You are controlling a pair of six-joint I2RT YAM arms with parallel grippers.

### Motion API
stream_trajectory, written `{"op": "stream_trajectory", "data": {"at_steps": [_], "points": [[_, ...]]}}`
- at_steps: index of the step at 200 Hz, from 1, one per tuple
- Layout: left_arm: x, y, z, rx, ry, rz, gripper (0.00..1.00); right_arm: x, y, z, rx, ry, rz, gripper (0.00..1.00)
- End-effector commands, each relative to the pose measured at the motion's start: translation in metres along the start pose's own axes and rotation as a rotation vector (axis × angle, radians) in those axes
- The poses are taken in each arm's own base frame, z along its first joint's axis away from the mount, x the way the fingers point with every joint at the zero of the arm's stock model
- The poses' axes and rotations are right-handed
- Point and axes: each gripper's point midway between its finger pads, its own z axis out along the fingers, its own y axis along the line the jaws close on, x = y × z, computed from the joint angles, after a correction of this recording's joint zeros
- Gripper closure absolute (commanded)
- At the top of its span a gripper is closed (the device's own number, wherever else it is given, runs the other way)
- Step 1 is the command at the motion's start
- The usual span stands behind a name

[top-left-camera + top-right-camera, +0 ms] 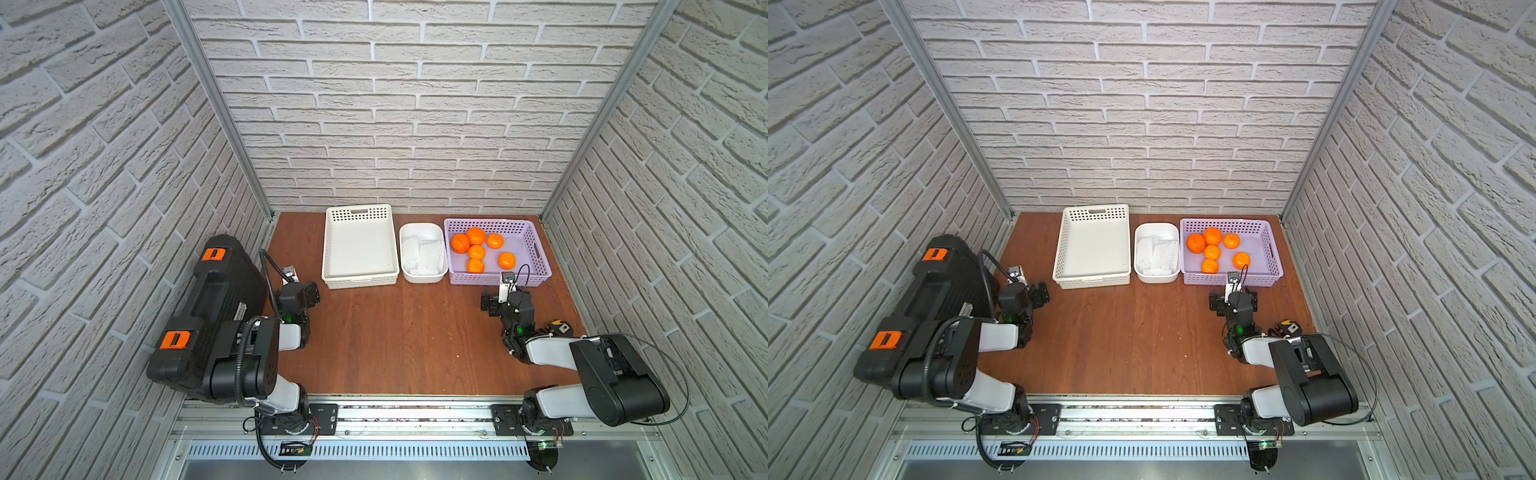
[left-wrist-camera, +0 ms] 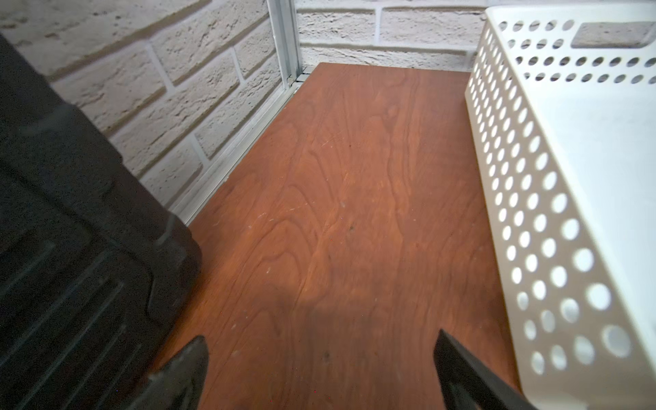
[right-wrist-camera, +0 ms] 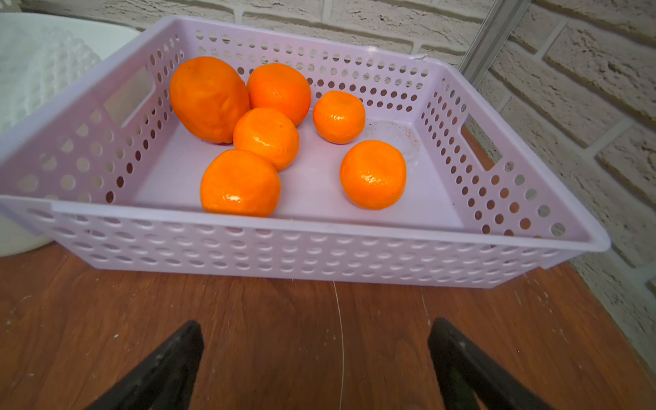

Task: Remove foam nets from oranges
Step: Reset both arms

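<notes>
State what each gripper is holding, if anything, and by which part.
Nothing is held. The left gripper has open jaws over the wooden table; the right gripper has open jaws before the lilac basket of oranges.

Six bare oranges [image 3: 266, 138] lie in the lilac basket [image 3: 319, 248] beyond the wide-spread right claw [image 3: 316, 355].

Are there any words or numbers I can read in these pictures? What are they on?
No text can be read.
On the orange latches of the black plastic case: only a dark mark, no clear letter.
On the small dark tag at the slotted metal strip: marks too small to read.
</notes>
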Motion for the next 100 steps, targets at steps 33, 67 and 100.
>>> {"op": "stream_trajectory", "data": {"at_steps": [33, 67, 100], "points": [[-0.022, -0.01, 0.007, 0.045, -0.087, 0.012, 0.02, -0.032, 0.003, 0.025, -0.051, -0.028, 0.051, 0.0], [-0.022, -0.01, 0.007, 0.044, -0.092, 0.011, 0.02, -0.032, 0.002, 0.024, -0.052, -0.034, 0.053, 0.01], [-0.022, -0.01, 0.007, 0.044, -0.092, 0.012, 0.02, -0.032, 0.002, 0.024, -0.05, -0.034, 0.054, 0.01]]}}
